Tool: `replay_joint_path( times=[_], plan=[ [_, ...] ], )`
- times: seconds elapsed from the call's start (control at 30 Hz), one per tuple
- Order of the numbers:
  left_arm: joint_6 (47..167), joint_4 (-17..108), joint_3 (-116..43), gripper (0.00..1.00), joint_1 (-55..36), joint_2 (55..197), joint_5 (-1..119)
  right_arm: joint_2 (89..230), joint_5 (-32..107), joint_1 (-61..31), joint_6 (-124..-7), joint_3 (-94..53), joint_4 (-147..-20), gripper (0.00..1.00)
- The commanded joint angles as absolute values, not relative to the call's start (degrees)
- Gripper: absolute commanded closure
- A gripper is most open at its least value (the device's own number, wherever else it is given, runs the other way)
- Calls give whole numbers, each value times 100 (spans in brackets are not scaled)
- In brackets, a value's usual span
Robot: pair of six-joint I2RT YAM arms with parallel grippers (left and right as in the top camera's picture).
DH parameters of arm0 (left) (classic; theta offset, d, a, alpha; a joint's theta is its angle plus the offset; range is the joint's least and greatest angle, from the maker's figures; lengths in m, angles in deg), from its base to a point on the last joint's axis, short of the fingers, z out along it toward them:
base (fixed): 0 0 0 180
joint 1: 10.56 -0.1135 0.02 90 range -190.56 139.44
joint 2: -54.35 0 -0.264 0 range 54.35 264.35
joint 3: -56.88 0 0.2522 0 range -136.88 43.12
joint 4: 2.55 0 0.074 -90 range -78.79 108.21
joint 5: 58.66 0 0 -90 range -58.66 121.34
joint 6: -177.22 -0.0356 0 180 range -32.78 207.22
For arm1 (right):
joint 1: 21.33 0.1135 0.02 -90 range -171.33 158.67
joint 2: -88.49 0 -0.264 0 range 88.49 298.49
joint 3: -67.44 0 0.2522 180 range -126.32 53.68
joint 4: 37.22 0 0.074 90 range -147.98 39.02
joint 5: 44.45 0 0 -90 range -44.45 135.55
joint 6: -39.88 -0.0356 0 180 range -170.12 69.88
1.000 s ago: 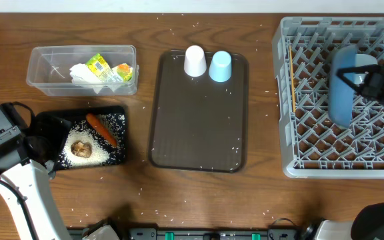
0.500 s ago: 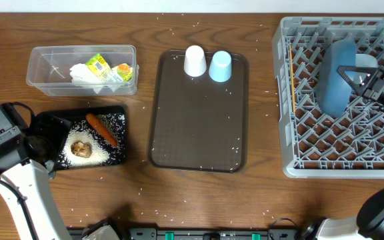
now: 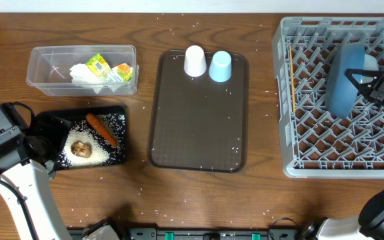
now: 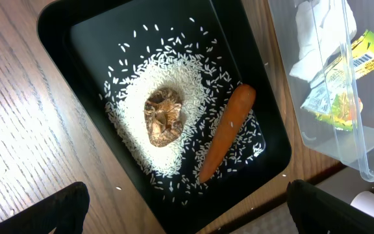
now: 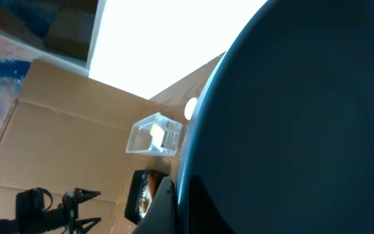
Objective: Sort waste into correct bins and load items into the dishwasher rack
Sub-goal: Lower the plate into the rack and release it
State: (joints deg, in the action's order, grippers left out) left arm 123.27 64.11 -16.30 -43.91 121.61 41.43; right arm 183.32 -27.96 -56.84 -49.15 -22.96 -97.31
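My right gripper (image 3: 364,80) is shut on the rim of the big dark-blue dish (image 3: 342,87), which stands on edge among the pegs of the grey dishwasher rack (image 3: 299,157). In the right wrist view the dish (image 5: 304,117) fills most of the picture, with one finger (image 5: 167,205) against its edge. Chopsticks (image 3: 291,80) lie along the rack's left side. My left gripper (image 4: 190,221) hangs open over the near corner of the black tray (image 4: 57,26), which holds rice (image 4: 141,97), a brown lump (image 4: 163,116) and a carrot (image 4: 226,133).
A white cup (image 3: 195,61) and a pale-blue cup (image 3: 220,66) stand upside down at the far end of the brown serving tray (image 3: 199,133). The clear tub (image 3: 45,67) holds a crumpled tissue (image 3: 84,75) and a yellow-green wrapper (image 3: 99,65). Rice grains are scattered over the table.
The right gripper swung the dish a little left and then back right inside the rack, still gripping it. The left arm has not moved.
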Motion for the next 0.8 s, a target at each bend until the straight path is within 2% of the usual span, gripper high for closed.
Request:
replay_joint_path(
  times=[0.0, 0.17, 0.3, 0.43, 0.63, 0.77],
  plan=[
    [12351, 6431, -1597, 2, -4419, 12133, 4073, 18439, -1592, -5815, -5118, -2206, -9858, 99],
    [12351, 6431, -1597, 2, -4419, 12133, 4073, 18437, -1463, -5933, -5507, -2206, -9862, 97],
    [12351, 6431, -1597, 2, -4419, 12133, 4073, 18408, -1321, -6073, -5688, -2211, -9969, 80],
    [12353, 6431, -1597, 2, -4419, 12133, 4073, 18207, -134, -6154, -6115, -2255, -10212, 65],
    [12351, 6431, -1597, 2, -4419, 12133, 4073, 17536, 1575, -6156, -6773, -2449, -10634, 63],
    [12351, 6431, -1597, 2, -4419, 12133, 4073, 17088, 2130, -6154, -7157, -2571, -10747, 42]
  ],
)
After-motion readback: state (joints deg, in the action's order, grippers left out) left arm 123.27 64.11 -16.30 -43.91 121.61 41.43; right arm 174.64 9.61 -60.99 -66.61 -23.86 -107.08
